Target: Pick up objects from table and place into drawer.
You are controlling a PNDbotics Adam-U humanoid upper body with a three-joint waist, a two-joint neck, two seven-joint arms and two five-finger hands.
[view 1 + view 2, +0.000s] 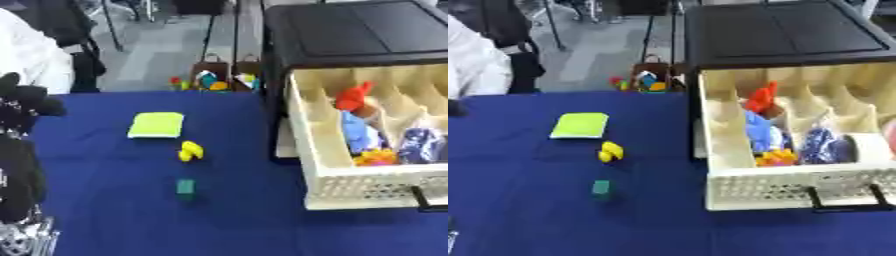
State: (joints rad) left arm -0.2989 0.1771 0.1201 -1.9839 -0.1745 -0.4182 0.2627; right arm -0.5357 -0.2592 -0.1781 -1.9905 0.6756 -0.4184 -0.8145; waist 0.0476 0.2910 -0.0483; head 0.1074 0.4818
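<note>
Three loose things lie on the blue table: a flat yellow-green pad, a small yellow toy just in front of it, and a small green block nearer still. To their right a cream drawer stands pulled out of a black cabinet. Inside are a red item, a blue one, an orange one and a dark patterned one. My left hand is raised at the left edge, well left of the pad, holding nothing. No right hand shows.
The drawer's black handle juts toward me at its front. Brown bags of colourful toys sit on the floor beyond the table's far edge. A person in white is at the far left. Blue cloth stretches bare in front of the green block.
</note>
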